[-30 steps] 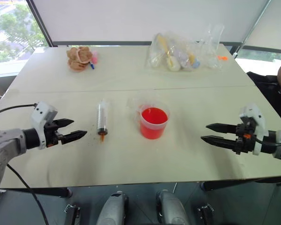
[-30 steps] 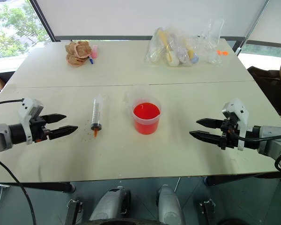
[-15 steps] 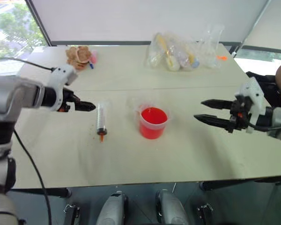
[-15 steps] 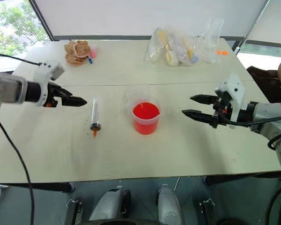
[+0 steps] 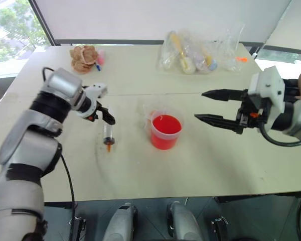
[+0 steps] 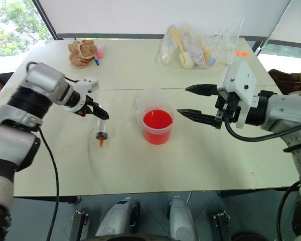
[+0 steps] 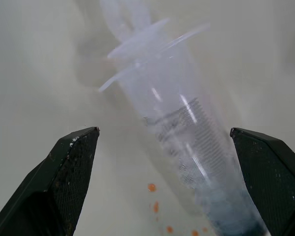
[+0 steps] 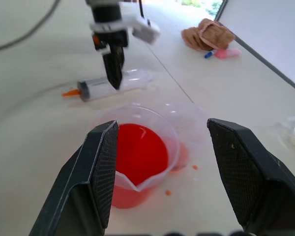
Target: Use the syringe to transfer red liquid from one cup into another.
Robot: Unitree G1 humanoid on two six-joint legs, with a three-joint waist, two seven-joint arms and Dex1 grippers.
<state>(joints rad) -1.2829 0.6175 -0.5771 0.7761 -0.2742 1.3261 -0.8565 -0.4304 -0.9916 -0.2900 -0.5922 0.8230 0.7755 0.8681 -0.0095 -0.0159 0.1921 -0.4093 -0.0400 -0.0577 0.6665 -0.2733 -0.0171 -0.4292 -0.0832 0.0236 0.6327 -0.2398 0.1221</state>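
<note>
My left claw [image 5: 109,118] hangs spread wide over the syringe [image 5: 109,134] lying on the tabletop [image 5: 200,165], while my right claw [image 5: 207,106] gapes, empty, near the red cup [image 5: 165,131].

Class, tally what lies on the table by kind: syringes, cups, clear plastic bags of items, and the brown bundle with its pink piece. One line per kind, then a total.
Syringes: 1, the syringe
Cups: 2, the red cup and the clear cup behind it
Clear plastic bags: 1 heap, the plastic bags, number inside unclear
Brown bundle: 1, the brown bundle
Total: 5
</note>
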